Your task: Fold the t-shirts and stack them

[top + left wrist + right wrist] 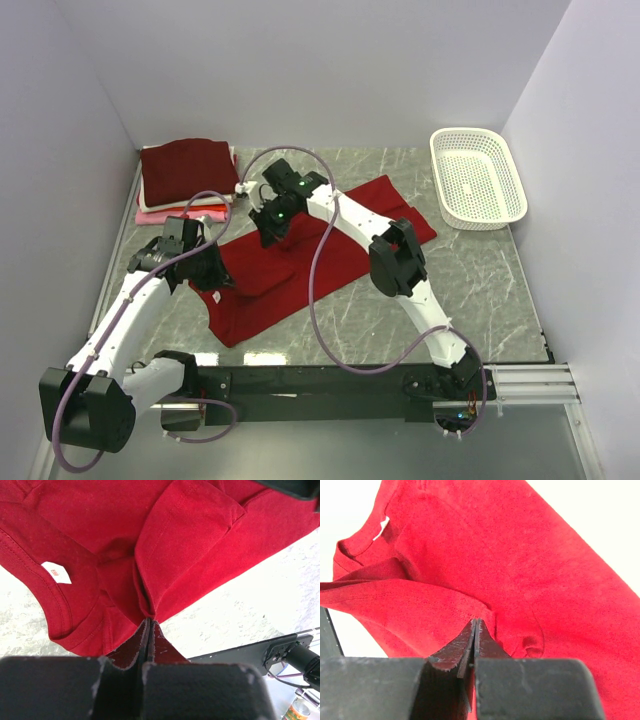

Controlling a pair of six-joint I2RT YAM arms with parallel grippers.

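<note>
1. The red t-shirt (335, 245) is spread diagonally, mid-scene.
2. Its left fold is pinched in the closed left gripper (149, 624).
3. The closed right gripper (475, 624) is just above it, holding nothing.
4. The folded t-shirts (187, 170) are stacked far left.

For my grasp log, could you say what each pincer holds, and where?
Red t-shirt: left pincer grips a fold near the collar, right pincer holds nothing.
</note>
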